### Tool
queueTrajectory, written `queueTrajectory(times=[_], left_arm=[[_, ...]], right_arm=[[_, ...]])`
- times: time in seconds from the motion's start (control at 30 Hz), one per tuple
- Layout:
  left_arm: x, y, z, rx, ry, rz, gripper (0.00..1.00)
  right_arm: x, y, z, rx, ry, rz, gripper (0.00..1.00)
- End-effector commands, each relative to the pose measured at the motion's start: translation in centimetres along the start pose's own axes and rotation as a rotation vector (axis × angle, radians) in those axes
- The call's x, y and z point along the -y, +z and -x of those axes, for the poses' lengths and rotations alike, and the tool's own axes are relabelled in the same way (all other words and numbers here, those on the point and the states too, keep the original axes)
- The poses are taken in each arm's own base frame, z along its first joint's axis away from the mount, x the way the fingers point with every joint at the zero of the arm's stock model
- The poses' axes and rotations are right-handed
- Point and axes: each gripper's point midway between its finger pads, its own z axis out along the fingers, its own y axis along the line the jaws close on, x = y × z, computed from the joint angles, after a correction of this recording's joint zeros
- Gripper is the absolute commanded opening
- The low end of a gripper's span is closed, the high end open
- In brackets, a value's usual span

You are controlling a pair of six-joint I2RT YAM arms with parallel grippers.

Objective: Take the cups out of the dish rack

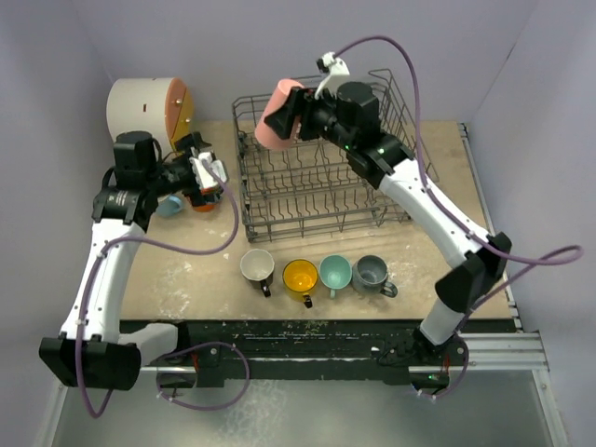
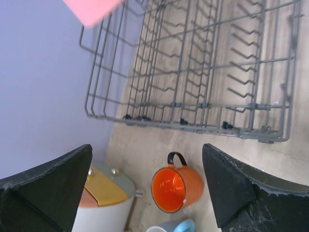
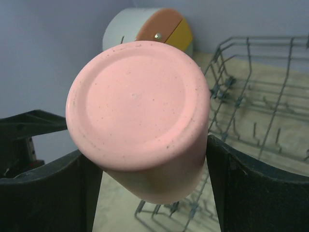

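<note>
Pink tumbler [image 3: 137,121], smooth round base, pinched in R jaws by wire rack [image 1: 307,186]; L jaws spread.

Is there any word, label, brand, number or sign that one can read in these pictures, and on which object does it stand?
None: no readable text shows on the pink cup, the dish rack, the orange mug or the white cabinet.

Four mugs [image 1: 300,277] in row before dish rack [image 1: 317,200]; cabinet [image 1: 144,112], two mugs [image 2: 176,186] at its left; tumbler [image 1: 279,116] above far-left corner.
</note>
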Motion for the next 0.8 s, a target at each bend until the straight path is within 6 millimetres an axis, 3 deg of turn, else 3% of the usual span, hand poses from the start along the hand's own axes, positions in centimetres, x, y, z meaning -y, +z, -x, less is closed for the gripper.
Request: queueTrajectory(times=[0.0,0.23,0.47,0.67,0.77], left_arm=[[1.4,-0.5,4.0,0.113,0.221,-0.008,0.97],[3.8,-2.2,6.5,0.200,0.423,0.041,0.95],[4.0,-3.0,7.5,0.241,0.508,0.091,0.90],[4.5,-2.8,7.3,0.245,0.524,0.074,0.87],[4.2,-2.8,7.6,0.253,0.520,0.086,0.80]], right_arm=[[-3.9,-3.4,0.0,0.016,0.201,0.163,0.40],[-7.4,-5.9,-3.9,-0.076,0.537,0.368,0.24],[-10.0,-7.0,-6.5,-0.137,0.745,0.509,0.23],[-12.0,-7.5,-7.7,-0.171,0.816,0.568,0.21],[-12.8,-7.7,-8.2,-0.182,0.839,0.582,0.20]])
